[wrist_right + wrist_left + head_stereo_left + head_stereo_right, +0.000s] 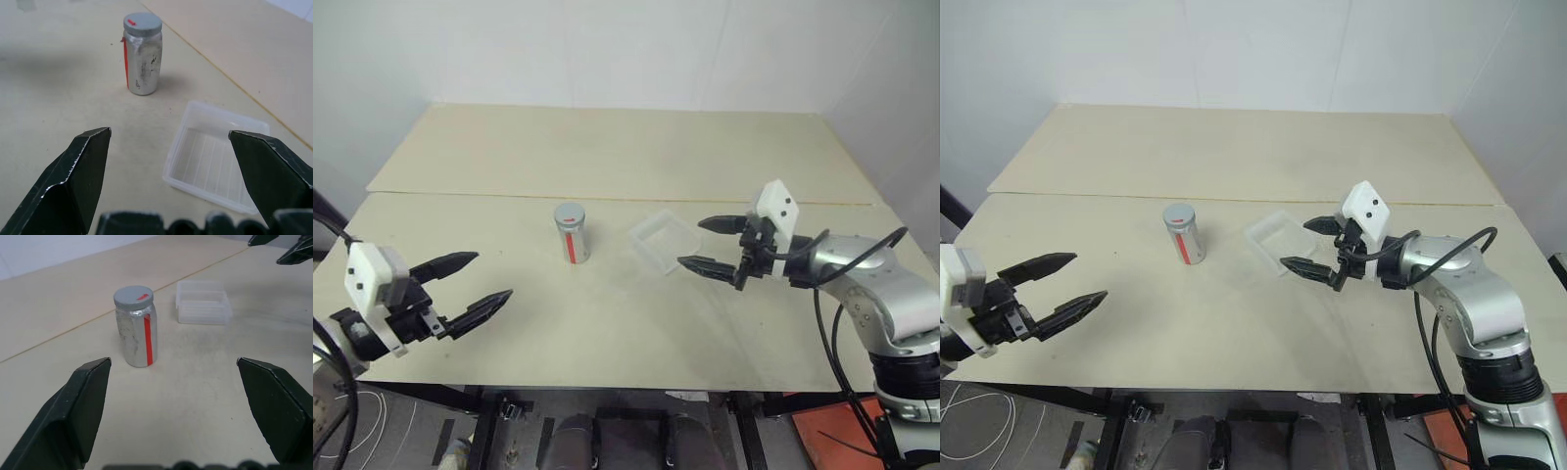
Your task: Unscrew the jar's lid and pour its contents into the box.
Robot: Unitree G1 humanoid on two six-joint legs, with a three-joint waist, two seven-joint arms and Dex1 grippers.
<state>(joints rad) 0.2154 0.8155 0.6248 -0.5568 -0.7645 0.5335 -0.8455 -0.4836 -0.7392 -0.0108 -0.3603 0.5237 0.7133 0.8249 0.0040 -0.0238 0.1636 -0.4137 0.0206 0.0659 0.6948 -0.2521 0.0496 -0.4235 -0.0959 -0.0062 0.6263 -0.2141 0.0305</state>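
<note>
Near the middle of the table (607, 147), the jar (573, 237) upright with the lid (569, 212) screwed on, the box (663, 240) just beside it toward the right edge, left gripper (470, 284) released near the front left corner, right gripper (715, 245) released, hovering just beside the box.

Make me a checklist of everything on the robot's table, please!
Surface: beige table, a seam running across it.
Job's things: jar upright, lid on; clear box beside it, apart, empty.
Clutter: nothing seen.
Grippers: left gripper open, holding nothing; right gripper open, next to the box.
Cables: black cable looping off the right arm.
Surroundings: white wall behind.
</note>
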